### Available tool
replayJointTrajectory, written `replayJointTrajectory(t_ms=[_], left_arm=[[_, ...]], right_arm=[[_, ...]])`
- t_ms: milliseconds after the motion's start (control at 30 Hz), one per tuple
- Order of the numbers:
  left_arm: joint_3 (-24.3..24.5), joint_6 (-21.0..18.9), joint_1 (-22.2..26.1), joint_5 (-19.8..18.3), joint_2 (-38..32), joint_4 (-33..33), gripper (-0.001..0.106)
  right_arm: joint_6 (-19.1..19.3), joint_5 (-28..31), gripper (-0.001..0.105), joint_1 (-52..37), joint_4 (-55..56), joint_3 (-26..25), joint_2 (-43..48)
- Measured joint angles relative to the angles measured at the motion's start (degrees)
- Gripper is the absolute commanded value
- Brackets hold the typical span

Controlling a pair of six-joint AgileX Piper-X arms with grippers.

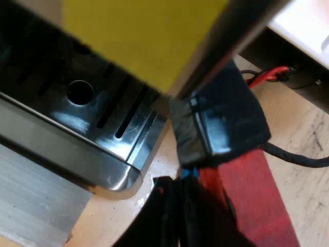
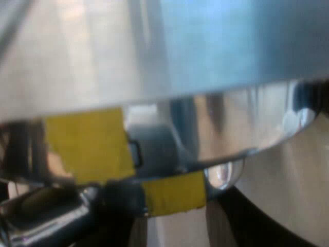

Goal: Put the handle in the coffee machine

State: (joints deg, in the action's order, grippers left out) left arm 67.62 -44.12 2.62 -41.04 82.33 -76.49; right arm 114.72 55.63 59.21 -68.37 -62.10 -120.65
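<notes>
- My left end effector [image 1: 175, 211] is black and glossy, with smooth edges tapering to a narrow tip.
- My right end effector [image 2: 267, 226] looks dark and straight-edged; I can't tell more.

Espresso machine [image 1: 46, 128]: one; its metal grille [image 1: 105, 139]: one, bearing one round hole [image 1: 79, 92] and two long slots [image 1: 134, 119] that can be counted, further slots being too dim to number. Handle [image 1: 229, 118]: one, dark. Yellow patch [image 1: 139, 36] above the grille: one. Yellow patches on the polished metal in the right wrist view: two [image 2: 87, 144] [image 2: 172, 193]; whether one is a reflection cannot be determined. Wooden surface [image 1: 303, 139]: one.
</notes>
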Motion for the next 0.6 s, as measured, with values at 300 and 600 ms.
replayJointTrajectory(t_ms=[300, 600], left_arm=[[0.0, -3.09, -3.5, 2.5, -0.04, 0.11, 0.001], [-0.51, -6.37, -3.89, 3.33, -1.55, 0.01, 0.001]], right_arm=[[-0.01, 0.25, 0.032, 0.0, -0.69, 0.38, 0.0], [-0.01, 1.27, 0.032, 0.32, 0.96, 0.45, 0.0]])
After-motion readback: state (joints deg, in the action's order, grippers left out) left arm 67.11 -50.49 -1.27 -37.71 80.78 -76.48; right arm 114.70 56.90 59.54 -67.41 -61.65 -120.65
